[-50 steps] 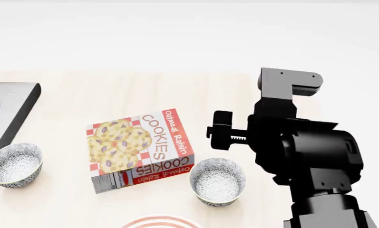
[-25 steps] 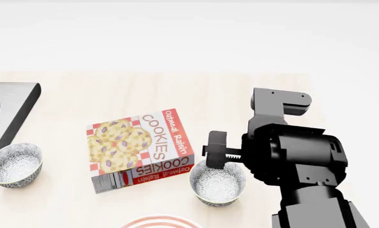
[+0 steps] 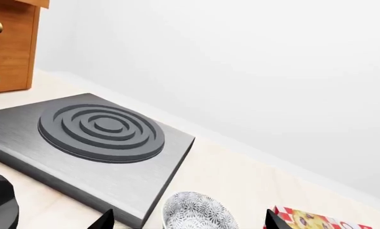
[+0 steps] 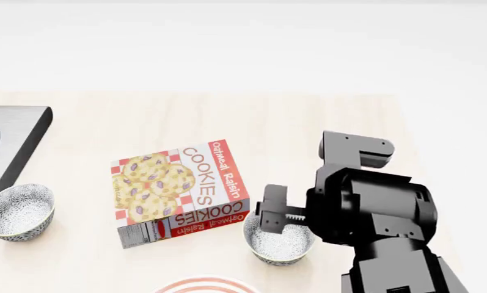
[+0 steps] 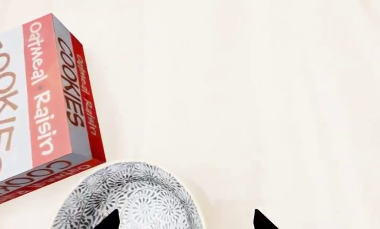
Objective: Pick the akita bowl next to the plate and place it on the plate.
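Note:
The akita bowl (image 4: 269, 247), grey-and-white speckled, stands on the pale table just above the plate (image 4: 206, 284), of which only a red-ringed rim sliver shows at the head view's bottom edge. My right gripper (image 4: 274, 224) hangs open right over this bowl. In the right wrist view one fingertip (image 5: 108, 220) is over the akita bowl (image 5: 129, 195) and the other is outside it, so the bowl's rim lies between them below my right gripper (image 5: 183, 222). My left gripper (image 3: 188, 220) is open, its tips either side of a look-alike bowl (image 3: 196, 212) farther off.
A cookie box (image 4: 180, 192) lies flat just left of the akita bowl. The look-alike bowl (image 4: 16, 212) sits at the far left beside a grey stove plate (image 4: 11, 143). A wooden drawer unit (image 3: 8, 47) stands beyond the stove.
My right arm has come down and slightly left, bringing the open gripper from above the table to above the akita bowl's rim. Bowls, box and plate have not moved.

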Robot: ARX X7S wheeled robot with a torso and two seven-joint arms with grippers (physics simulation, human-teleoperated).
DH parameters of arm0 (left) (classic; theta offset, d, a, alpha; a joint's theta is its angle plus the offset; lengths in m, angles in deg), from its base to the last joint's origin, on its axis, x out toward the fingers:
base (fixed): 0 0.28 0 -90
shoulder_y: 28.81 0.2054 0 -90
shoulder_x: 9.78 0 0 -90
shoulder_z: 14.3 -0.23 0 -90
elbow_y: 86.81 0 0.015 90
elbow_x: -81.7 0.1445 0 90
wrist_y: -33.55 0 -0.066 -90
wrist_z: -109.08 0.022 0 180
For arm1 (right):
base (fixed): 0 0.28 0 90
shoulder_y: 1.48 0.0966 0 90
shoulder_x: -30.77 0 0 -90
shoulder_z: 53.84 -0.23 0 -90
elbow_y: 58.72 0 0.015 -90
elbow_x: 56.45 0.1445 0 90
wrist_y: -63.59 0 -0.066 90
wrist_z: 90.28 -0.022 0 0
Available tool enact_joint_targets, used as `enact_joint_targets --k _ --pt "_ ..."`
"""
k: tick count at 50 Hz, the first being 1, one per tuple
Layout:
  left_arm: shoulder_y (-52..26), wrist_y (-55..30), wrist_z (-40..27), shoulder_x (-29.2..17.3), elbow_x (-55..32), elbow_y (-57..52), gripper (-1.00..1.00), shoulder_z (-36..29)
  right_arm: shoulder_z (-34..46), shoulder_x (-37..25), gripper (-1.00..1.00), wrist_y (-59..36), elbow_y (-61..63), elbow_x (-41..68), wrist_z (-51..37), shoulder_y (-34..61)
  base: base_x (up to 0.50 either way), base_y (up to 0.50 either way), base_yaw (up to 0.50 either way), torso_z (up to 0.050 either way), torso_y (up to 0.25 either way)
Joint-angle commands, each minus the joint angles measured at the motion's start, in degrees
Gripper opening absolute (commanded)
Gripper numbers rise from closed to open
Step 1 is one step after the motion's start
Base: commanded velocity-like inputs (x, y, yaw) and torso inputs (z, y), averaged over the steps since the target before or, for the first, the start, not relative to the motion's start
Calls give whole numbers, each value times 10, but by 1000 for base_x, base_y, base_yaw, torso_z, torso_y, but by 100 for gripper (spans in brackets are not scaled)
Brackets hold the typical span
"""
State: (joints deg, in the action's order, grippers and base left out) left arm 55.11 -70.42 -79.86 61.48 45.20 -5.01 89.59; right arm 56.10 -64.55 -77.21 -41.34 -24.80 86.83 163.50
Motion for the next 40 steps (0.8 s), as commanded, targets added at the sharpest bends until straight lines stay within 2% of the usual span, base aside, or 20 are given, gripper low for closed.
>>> enact_joint_targets --k 1,40 --pt "-2 5 3 0 1 9 100 -2 -11 2 100 -1 -20 -5 14 -2 0 0 0 0 0" --pt "2 2 -7 -5 -7 -3 100 -5 -64 4 100 -3 -22 -68 41 -34 0 0 0 0 0"
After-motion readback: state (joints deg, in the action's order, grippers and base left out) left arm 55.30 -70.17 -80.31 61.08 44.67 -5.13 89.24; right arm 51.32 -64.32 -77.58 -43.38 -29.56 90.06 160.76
